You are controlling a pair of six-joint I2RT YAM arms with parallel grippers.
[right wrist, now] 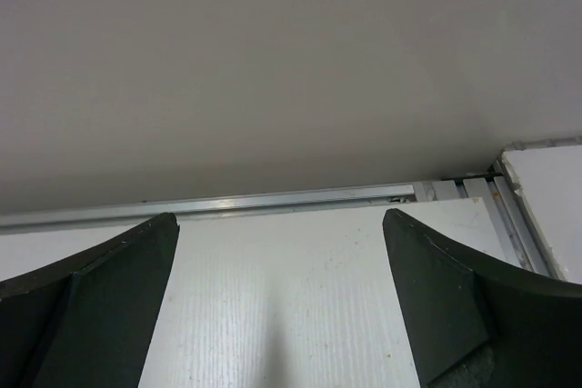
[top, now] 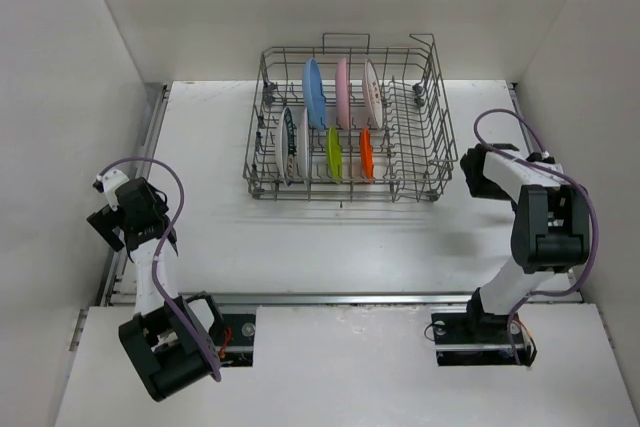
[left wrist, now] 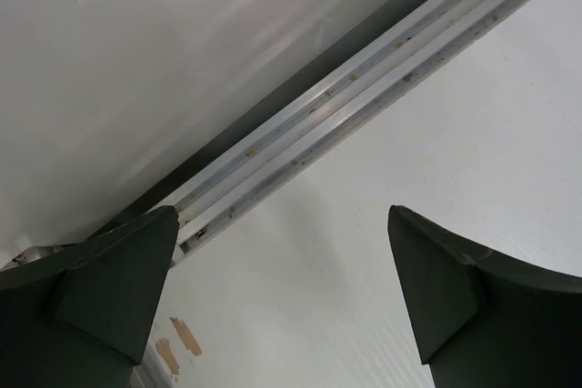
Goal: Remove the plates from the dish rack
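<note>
The grey wire dish rack (top: 412, 127) stands at the back middle of the table. Plates stand upright in it: light blue (top: 314, 92), pink (top: 343, 90) and white with orange sunburst (top: 372, 92) in the far row. A dark-rimmed white one (top: 290, 144), another white one, a lime green one (top: 333, 152) and an orange one (top: 366, 152) fill the near row. My left gripper (top: 103, 219) is far left at the table edge, open (left wrist: 282, 297) and holding nothing. My right gripper (top: 468, 169) sits just right of the rack, open (right wrist: 282, 306) over bare table. Neither wrist view shows rack or plates.
An aluminium rail (left wrist: 364, 88) runs along the table's left edge below the white wall. Another rail (right wrist: 273, 199) lines the right edge under the right wall. White walls enclose the table on three sides. Tape marks (left wrist: 177, 344) sit near the left fingertip.
</note>
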